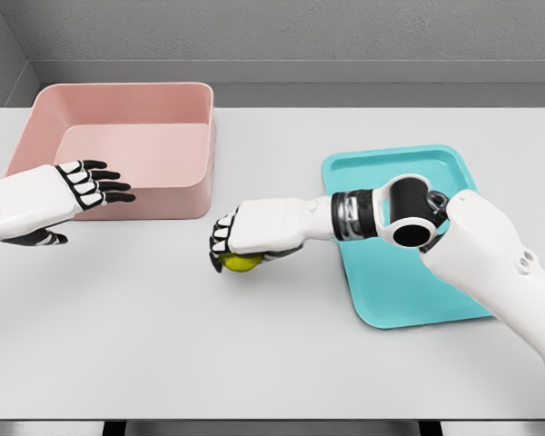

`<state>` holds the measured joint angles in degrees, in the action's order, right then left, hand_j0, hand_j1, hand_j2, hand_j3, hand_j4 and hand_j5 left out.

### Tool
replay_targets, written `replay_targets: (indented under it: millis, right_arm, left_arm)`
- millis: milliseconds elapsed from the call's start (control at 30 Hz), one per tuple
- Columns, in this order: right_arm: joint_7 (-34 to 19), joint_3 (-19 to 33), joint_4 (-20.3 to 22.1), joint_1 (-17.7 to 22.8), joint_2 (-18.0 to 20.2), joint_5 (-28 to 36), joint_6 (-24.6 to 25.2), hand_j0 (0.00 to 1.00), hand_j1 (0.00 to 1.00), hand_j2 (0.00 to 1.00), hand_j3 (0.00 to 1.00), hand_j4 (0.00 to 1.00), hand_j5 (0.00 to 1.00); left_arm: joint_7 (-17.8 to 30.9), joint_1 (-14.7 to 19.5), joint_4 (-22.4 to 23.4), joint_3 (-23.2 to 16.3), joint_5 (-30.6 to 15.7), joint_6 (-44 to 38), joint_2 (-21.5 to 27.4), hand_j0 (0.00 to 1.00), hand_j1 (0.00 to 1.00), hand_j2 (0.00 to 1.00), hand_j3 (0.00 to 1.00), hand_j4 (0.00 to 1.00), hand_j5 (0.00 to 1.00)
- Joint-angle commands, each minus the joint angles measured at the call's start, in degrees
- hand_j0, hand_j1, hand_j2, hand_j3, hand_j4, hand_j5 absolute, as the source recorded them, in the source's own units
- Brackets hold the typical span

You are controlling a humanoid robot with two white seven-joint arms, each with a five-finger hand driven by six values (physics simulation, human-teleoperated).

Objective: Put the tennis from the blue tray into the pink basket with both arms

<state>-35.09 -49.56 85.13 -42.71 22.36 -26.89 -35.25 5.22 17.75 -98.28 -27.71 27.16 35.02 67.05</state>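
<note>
Head view of a grey tabletop (282,354) with both white arms in frame. Right arm enters from the lower right, crosses over the blue tray (395,168), and extends leftward to the middle of the tabletop. Right hand (232,238) is curled palm-down over the tennis ball (242,262), its fingers closed around the top and left side of the yellow-green ball, which shows only along its lower edge beneath the palm. Ball and hand lie on the open tabletop between the tray and the pink basket (118,109), well clear of the tray's left edge and just below and to the right of the basket's near right corner. Whether the ball touches the surface or is slightly lifted cannot be told. Left arm enters from the left edge; left hand (91,186) is held flat with fingers extended and holding nothing, overlapping the basket's near wall at its left end. Basket stands at the far left of the tabletop, tray at the right.
</note>
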Motion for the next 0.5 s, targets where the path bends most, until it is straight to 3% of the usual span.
replay_targets:
  millis: [0, 233, 467]
  right_arm:
    - [0.09, -0.19, -4.44, 0.0, -1.88, -0.53, 0.25, 0.38, 0.38, 0.38, 0.38, 0.38, 0.38]
    - [0.09, -2.65, -5.77, -0.09, -5.58, -2.73, 0.25, 0.38, 0.38, 0.38, 0.38, 0.38, 0.38]
    - [0.09, -2.65, -7.52, -0.09, -5.58, -3.08, 0.25, 0.4, 0.4, 0.4, 0.4, 0.4, 0.4]
  left_arm:
    - [-0.03, 0.0, 0.02, 0.03, -0.36, -0.02, 0.01, 1.0, 1.0, 1.0, 1.0, 1.0, 1.0]
    - [-0.03, 0.0, 0.02, 0.03, -0.36, -0.02, 0.01, 1.0, 1.0, 1.0, 1.0, 1.0, 1.0]
    - [-0.03, 0.0, -0.07, 0.03, -0.36, -0.02, 0.01, 1.0, 1.0, 1.0, 1.0, 1.0, 1.0]
